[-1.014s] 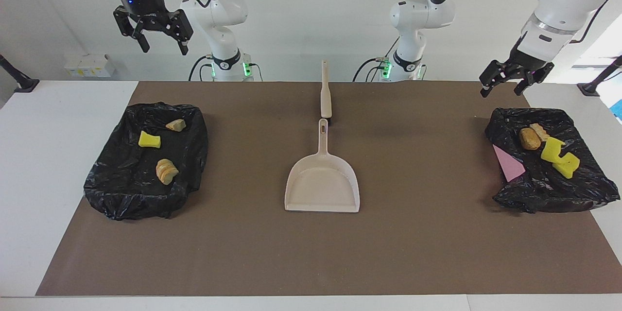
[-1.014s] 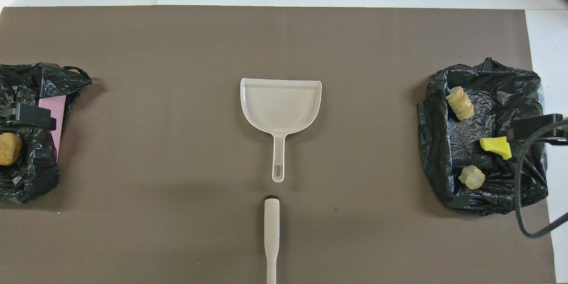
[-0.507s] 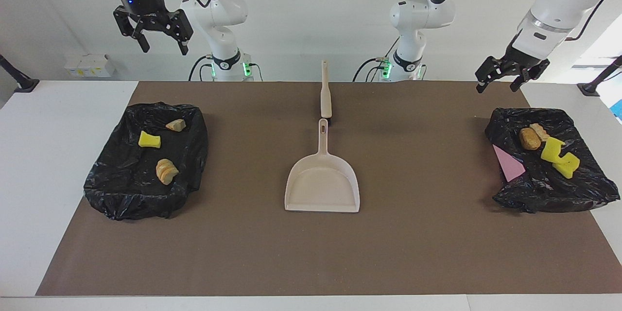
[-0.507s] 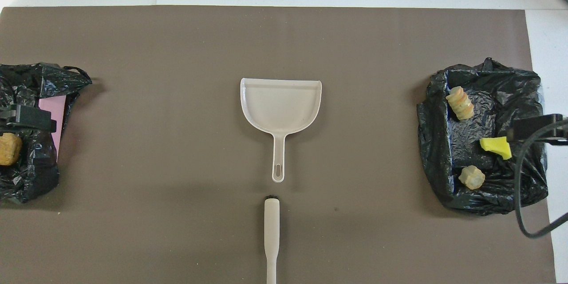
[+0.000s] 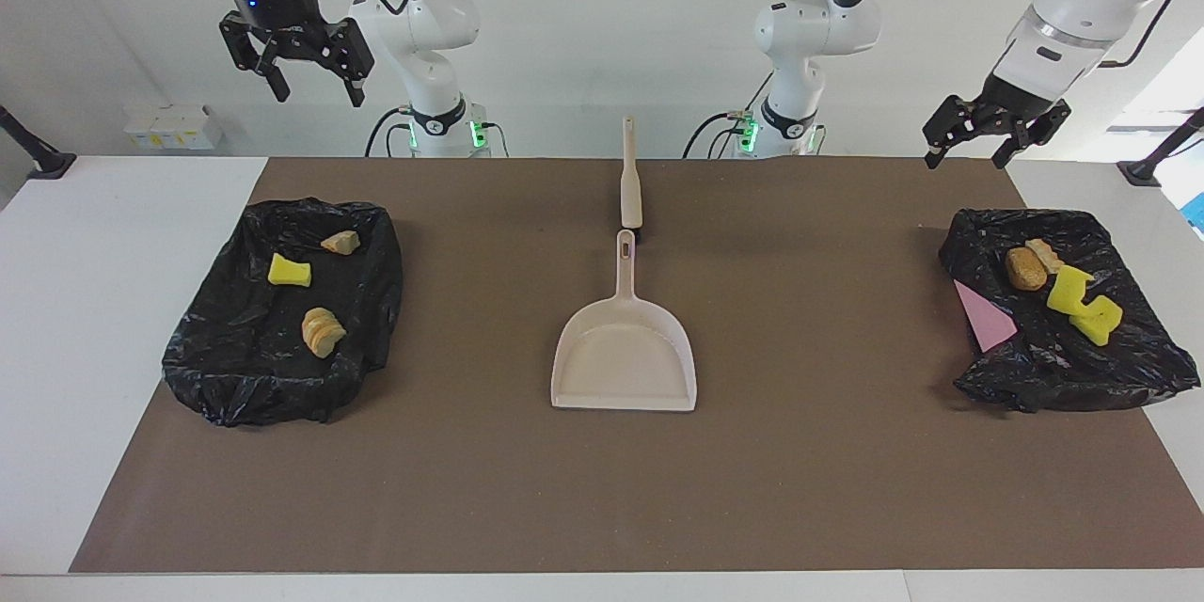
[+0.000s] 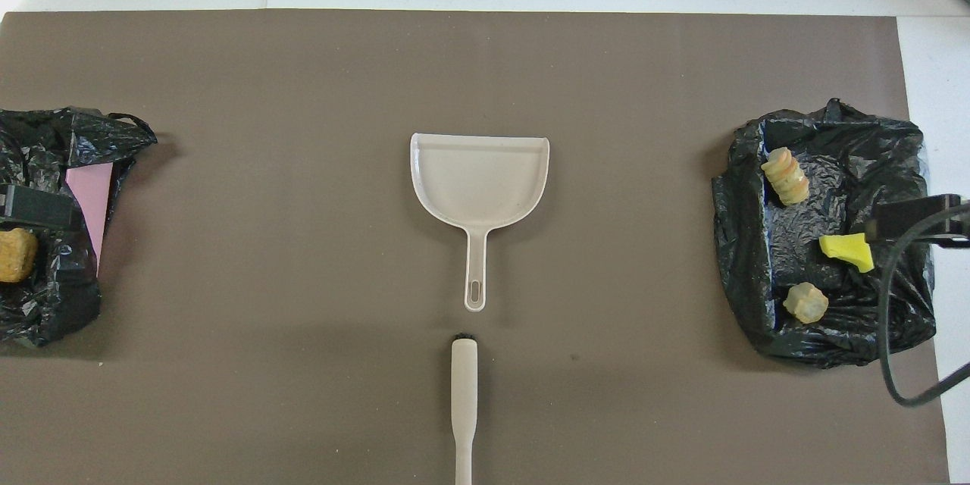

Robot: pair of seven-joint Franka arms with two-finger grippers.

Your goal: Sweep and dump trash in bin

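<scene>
The trash lies in two black bag-lined bins. The bin [image 5: 235, 390] at the right arm's end holds a yellow sponge chunk [image 5: 289, 271] and two tan lumps [image 5: 340, 243] [image 5: 322, 331]. The bin [image 5: 1035, 390] at the left arm's end holds a brown lump [image 5: 1023, 269] and yellow chunks [image 5: 1082, 301]. My right gripper [image 5: 318, 96] hangs open and empty high over its bin. My left gripper [image 5: 965, 158] is open and empty, raised over the mat's edge by its bin. The overhead view shows only an edge of each gripper.
A beige dustpan [image 5: 625, 353] lies empty mid-mat, handle toward the robots. A beige brush [image 5: 630, 183] lies just nearer to the robots, in line with it. A pink sheet [image 5: 983, 320] sticks out of the bin at the left arm's end.
My left gripper has stayed about where it was, near its bin. The right arm, trash, dustpan and brush have not moved.
</scene>
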